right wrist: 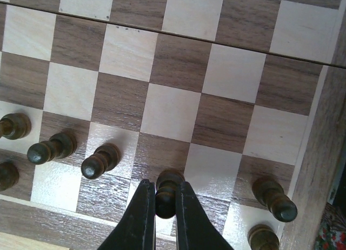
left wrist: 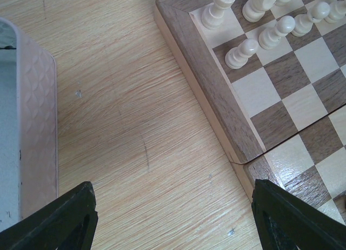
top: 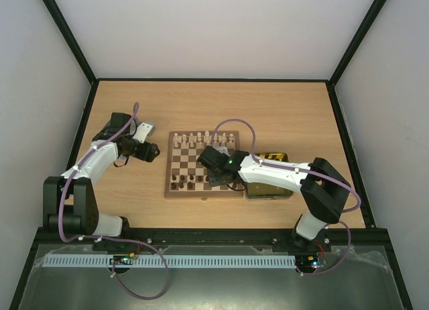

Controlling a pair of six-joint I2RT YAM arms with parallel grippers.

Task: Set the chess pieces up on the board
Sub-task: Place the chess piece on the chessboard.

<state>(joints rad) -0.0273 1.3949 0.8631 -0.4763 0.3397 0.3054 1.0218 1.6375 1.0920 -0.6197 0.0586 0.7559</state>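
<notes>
Only the right wrist view shows the right end effector (right wrist: 165,198) clamping a dark pawn (right wrist: 170,180) on the board (right wrist: 178,115); the left end effector (left wrist: 173,198) is wide open, empty.

- We take this for a robotics lab cell: plain white panels (top: 214,29) close it in on three sides, held by black frame posts (top: 67,34).
- The left arm (top: 100,156) and right arm (top: 281,173) stand at the near edge of a wooden desk (top: 268,109).
- Purple cables (top: 242,122) loop off both arms.
- A slotted cable duct (top: 167,262) runs along the front.
- The board (top: 188,166) lies between them.
</notes>
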